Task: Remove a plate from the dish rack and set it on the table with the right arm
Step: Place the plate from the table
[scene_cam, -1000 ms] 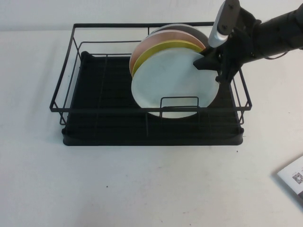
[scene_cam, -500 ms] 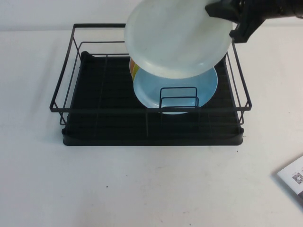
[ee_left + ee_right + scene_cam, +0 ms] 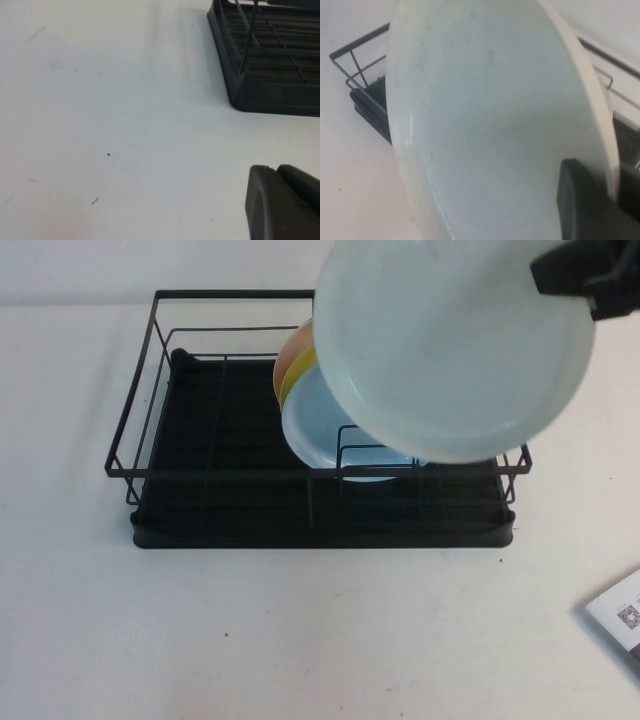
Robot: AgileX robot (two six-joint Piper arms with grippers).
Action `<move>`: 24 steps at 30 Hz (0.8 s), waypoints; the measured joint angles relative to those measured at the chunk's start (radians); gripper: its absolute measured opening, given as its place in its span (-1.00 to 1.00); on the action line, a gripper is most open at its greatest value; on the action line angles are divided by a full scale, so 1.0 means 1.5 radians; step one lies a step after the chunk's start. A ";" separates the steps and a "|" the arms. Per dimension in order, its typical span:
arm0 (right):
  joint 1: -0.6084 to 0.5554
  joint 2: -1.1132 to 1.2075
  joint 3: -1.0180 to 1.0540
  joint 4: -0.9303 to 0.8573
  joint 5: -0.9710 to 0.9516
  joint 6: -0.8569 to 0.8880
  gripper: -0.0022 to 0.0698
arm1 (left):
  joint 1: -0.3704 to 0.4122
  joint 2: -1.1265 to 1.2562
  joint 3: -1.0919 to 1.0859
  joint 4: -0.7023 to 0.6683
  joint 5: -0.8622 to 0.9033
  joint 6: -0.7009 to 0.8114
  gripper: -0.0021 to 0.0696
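Your right end effector (image 3: 585, 280) pinches the rim of the pale-green-tinted white plate (image 3: 455, 345), holding it in the air above the right end of the black dish rack (image 3: 140, 420). A light blue plate (image 3: 315, 425) stands frontmost inside. Your left end effector (image 3: 282, 202) hovers over the counter (image 3: 110, 110); it is closed and empty.

Plate (image 3: 455, 345) raised above dish rack (image 3: 150, 390) right end; four plates (image 3: 318, 425) inside.

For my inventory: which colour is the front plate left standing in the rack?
Light blue round plate, clearest in the high view.
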State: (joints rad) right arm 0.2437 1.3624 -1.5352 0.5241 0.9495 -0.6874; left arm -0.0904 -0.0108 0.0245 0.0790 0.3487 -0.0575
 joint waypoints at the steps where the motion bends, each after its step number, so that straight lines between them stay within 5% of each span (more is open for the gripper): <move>1: 0.000 -0.018 0.026 -0.013 -0.002 0.031 -0.79 | 0.000 0.000 0.000 0.000 0.000 0.000 -0.95; 11: 0.000 -0.159 0.373 0.066 -0.090 0.220 -0.79 | 0.000 0.000 0.000 0.000 0.000 0.000 -0.95; 24: 0.020 -0.033 0.537 0.295 -0.141 0.176 -0.79 | 0.000 0.000 0.000 0.000 0.000 0.000 -0.95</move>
State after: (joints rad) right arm 0.2742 1.3135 -0.7300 0.9673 0.7376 -0.4239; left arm -0.0904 -0.0108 0.0245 0.0790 0.3487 -0.0575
